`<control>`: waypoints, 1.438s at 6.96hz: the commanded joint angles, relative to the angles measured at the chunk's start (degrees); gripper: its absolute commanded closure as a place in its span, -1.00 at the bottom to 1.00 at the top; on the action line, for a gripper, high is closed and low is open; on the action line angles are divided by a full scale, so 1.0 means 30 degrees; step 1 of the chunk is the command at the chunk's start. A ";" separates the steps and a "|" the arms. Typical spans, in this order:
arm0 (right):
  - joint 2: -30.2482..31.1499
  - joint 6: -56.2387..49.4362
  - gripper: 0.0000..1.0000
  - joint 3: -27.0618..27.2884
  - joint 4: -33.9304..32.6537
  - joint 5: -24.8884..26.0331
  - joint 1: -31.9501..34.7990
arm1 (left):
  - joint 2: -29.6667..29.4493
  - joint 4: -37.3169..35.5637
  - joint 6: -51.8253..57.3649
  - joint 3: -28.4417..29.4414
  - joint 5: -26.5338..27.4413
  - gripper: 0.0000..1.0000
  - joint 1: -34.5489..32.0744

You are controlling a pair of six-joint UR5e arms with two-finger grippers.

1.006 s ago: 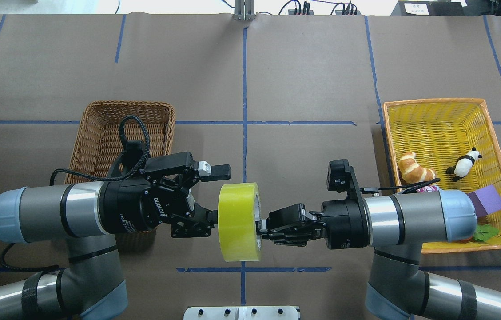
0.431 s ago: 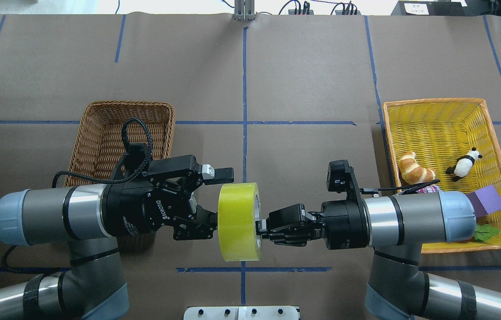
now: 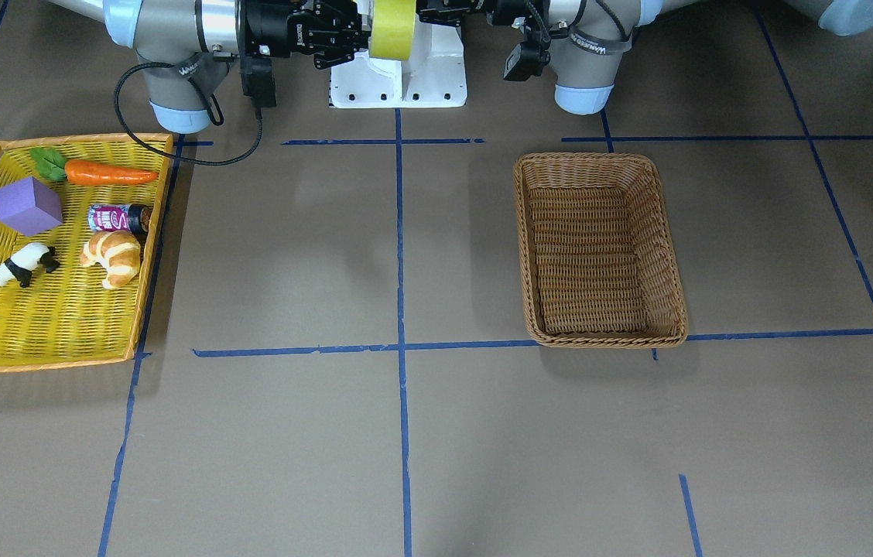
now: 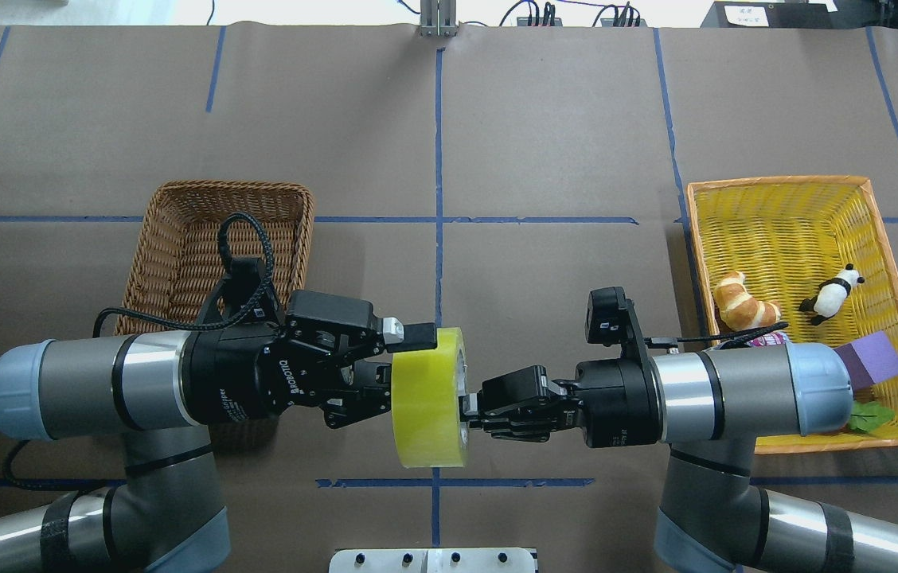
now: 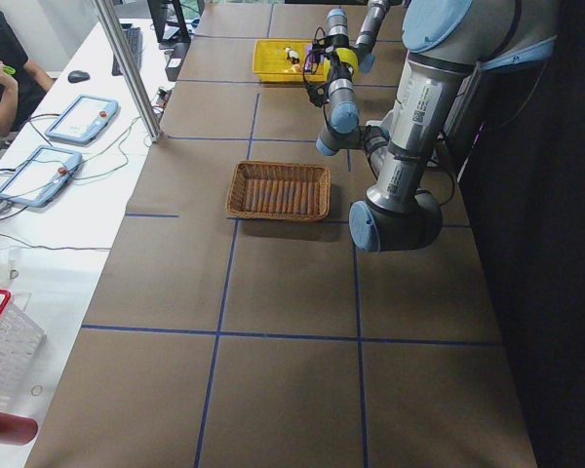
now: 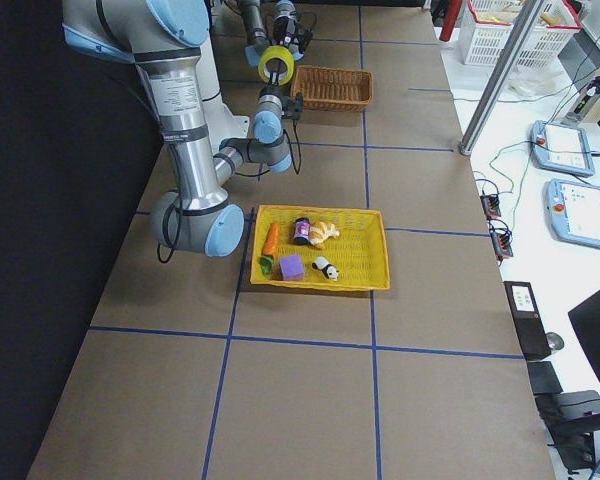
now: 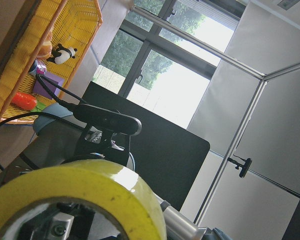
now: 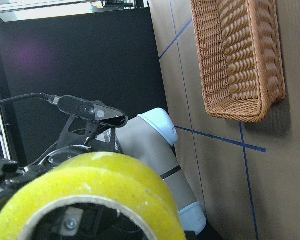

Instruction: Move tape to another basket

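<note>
1. Tape (image 4: 427,398) hangs on edge in the air above the table (image 4: 544,119), between the two grippers and close to the robot's base.
2. Right gripper (image 4: 469,415) is clamped on the roll from its right side and carries it.
3. Left gripper (image 4: 401,362) reaches the roll from the left, with one finger (image 4: 415,334) lying on the far outer rim. Whether it grips cannot be told.
4. Basket (image 4: 226,188) sits on the table beyond the left gripper, apart from the tape.
5. Yellow tray (image 4: 775,185) on the robot's right holds a croissant (image 4: 743,301), a panda (image 4: 831,294) and a purple block (image 4: 871,358).
</note>
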State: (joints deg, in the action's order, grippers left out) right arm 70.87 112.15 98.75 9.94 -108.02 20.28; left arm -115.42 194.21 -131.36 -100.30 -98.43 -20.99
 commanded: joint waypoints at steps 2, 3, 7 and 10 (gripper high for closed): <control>0.0020 -0.0001 -1.00 -0.0018 0.0056 0.0001 -0.0081 | 0.0183 0.0039 -0.0012 -0.0199 -0.0033 1.00 -0.0004; 0.0020 -0.0001 -1.00 -0.0018 0.0056 0.0001 -0.0081 | 0.0183 0.0039 -0.0012 -0.0200 -0.0033 1.00 -0.0004; 0.0050 -0.0001 -1.00 0.0011 0.0086 0.0059 -0.0081 | 0.0242 0.0039 0.0017 -0.0316 -0.0033 1.00 -0.0033; 0.0108 -0.0001 -1.00 0.0041 0.0086 0.0059 0.0122 | 0.1177 0.0068 0.0047 -0.0492 -0.0760 1.00 -0.1518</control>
State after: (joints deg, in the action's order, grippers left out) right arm 71.13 112.15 98.85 10.19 -107.84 20.30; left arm -113.03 194.37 -131.10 -101.55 -99.34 -23.01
